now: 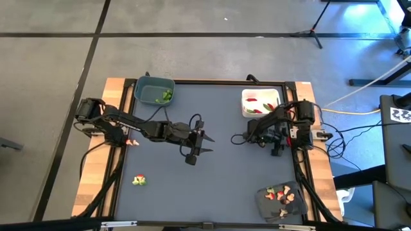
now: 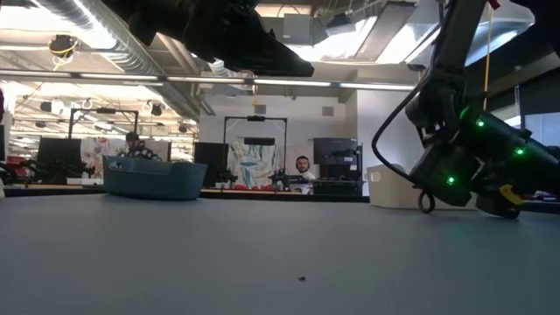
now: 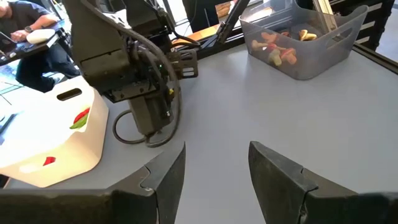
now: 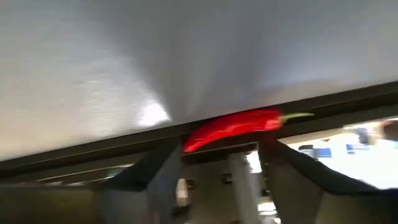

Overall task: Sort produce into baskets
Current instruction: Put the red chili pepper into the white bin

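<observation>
Produce: green pieces lie in the blue-grey tub [image 1: 154, 89] at the desk's far left; red and green pieces in the white tub [image 1: 260, 102] at far right; red and tan pieces in the dark grey tray [image 1: 282, 199] at near right. Two loose pieces [image 1: 139, 181] rest near the desk's [image 1: 218, 167] near-left edge, one more [image 1: 134, 142] by the left rail.

Right pincer [image 4: 214, 155]: beside the white tub, fingers spread, a red chili [image 4: 233, 129] between them; grip uncertain.

Left pincer [image 1: 200, 142]: mid-desk, released, empty.

Progress: mostly sorted, a few pieces remaining.

Room: centre broadly open; rails bound every side.
</observation>
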You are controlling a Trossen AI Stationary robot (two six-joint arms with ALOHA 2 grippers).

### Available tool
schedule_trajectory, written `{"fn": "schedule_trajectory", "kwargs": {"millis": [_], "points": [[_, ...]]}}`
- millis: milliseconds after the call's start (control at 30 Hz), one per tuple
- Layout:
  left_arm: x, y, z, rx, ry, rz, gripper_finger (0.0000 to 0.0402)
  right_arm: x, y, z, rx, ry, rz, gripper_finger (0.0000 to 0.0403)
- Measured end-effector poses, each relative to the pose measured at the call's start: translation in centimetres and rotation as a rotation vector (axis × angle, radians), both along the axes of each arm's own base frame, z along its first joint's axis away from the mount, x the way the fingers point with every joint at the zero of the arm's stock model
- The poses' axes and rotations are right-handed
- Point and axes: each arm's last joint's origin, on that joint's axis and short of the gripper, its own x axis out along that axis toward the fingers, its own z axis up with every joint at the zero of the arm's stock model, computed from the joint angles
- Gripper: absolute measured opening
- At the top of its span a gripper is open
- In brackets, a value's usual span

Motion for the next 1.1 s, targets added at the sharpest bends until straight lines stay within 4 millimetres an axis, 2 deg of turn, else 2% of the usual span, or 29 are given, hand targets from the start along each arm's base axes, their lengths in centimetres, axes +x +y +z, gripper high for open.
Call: {"fn": "schedule_trajectory", "kwargs": {"millis": [67, 333, 400, 567, 667, 767, 933, 1100], "points": [[0.0, 0.0, 0.0, 0.0, 0.0, 0.0, 0.0172, -0.3, -0.2, -0.1, 0.018, -0.004, -0.063, 0.0178], [0.0, 0.0, -0.1, 0.001, 0.006, 0.0, 0.0172, -0.6, -1.1, -0.2, 0.033, -0.008, -0.138, 0.0031], [0.0, 0.0, -0.1, 0.001, 0.006, 0.0, 0.0172, -0.6, -1.2, -0.2, 0.04, -0.009, -0.153, 0.0008], [0.0, 0.0, -0.1, 0.001, 0.01, 0.0, 0.0172, -0.3, -0.9, 0.0, 0.091, -0.04, -0.233, 0.001], [0.0, 0.0, -0.1, 0.001, 0.01, 0.0, 0.0172, 0.8, -1.0, 1.0, 0.116, -0.137, -0.247, 0.0004], [0.0, 0.0, -0.1, 0.001, 0.007, 0.0, 0.0172, 2.6, -1.2, 2.8, 0.125, -0.273, -0.233, 0.0014], [0.0, 0.0, 0.0, 0.002, 0.0, -0.001, 0.0172, 3.5, -1.6, 5.5, 0.029, -0.328, -0.215, 0.003], [0.0, 0.0, 0.0, 0.017, -0.001, -0.007, 0.0172, 2.8, -2.0, 6.0, -0.078, -0.243, -0.096, 0.0065]]}}
